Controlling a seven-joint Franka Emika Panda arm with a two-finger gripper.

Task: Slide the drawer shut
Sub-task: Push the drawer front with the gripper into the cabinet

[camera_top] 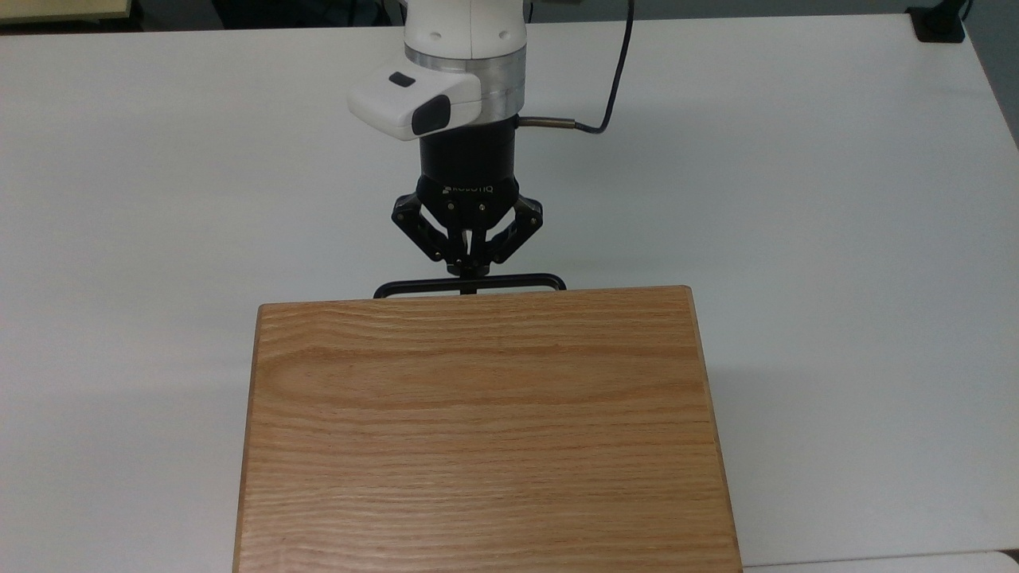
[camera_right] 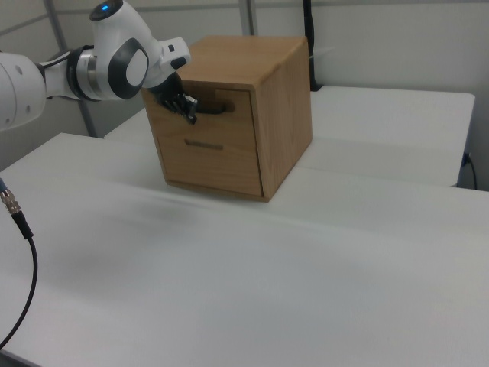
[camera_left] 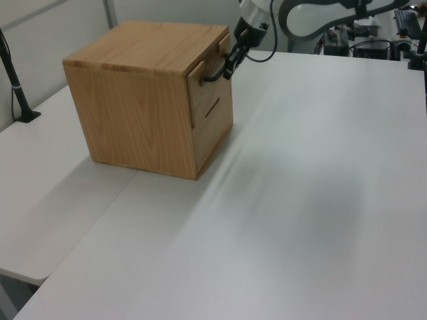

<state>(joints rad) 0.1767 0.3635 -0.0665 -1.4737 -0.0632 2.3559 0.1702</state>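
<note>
The drawer (camera_left: 210, 70) sits pushed fully into the oak cabinet (camera_top: 486, 430), its front panel flush with the cabinet face, so its inside is hidden. The gripper (camera_top: 468, 270) has its fingers drawn together, tips against the black bar handle (camera_top: 470, 284). "ROBOTIQ" is printed on the gripper's black body.

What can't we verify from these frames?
- Drawer interior: shut inside the cabinet.
- Drawer front: top view, hidden under the cabinet top; the handle pokes out.
- Cabinet's near edge: top view, cut off by the frame bottom.
</note>
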